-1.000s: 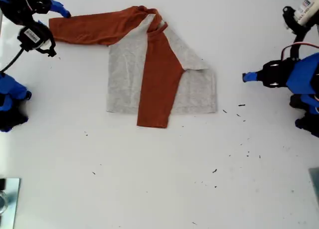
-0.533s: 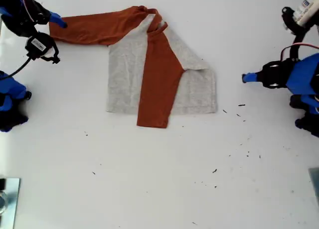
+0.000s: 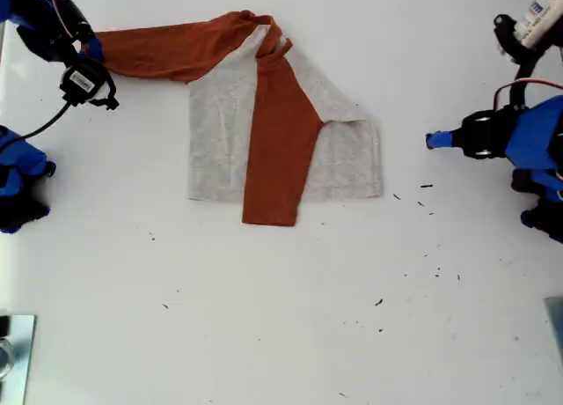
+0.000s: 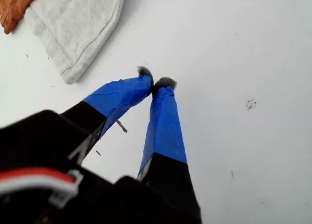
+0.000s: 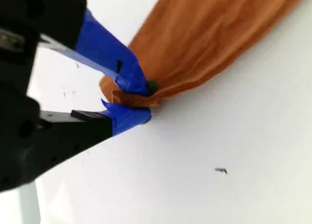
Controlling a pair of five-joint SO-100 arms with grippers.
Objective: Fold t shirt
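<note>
Our second gripper (image 5: pixel 139 103) has its blue-taped fingers (image 5: pixel 122 73) clamped on the cuff end of the t shirt's (image 3: pixel 281 123) outstretched orange sleeve (image 3: pixel 154 53); the cuff edge sits pinched between the two tips. From that grip the sleeve runs away from the fingers, flat on the white table (image 3: pixel 281 317), toward the shirt's collar. In the exterior view this gripper (image 3: pixel 91 46) sits at the upper left, with its black arm and cable just beside it.

Our first gripper (image 4: pixel 156 83) has its fingertips (image 4: pixel 165 82) pressed together with nothing between them, hovering over bare table. The grey hem corner (image 4: pixel 73 34) of the shirt lies a little beyond the tips, apart from them. In the exterior view this gripper (image 3: pixel 433 140) is at the right, near the shirt's body but not touching it.

The shirt lies in the upper middle of the table, grey body spread flat, the other orange sleeve (image 3: pixel 277 150) folded down across its front. Small dark specks (image 3: pixel 427 187) dot the table nearby.
</note>
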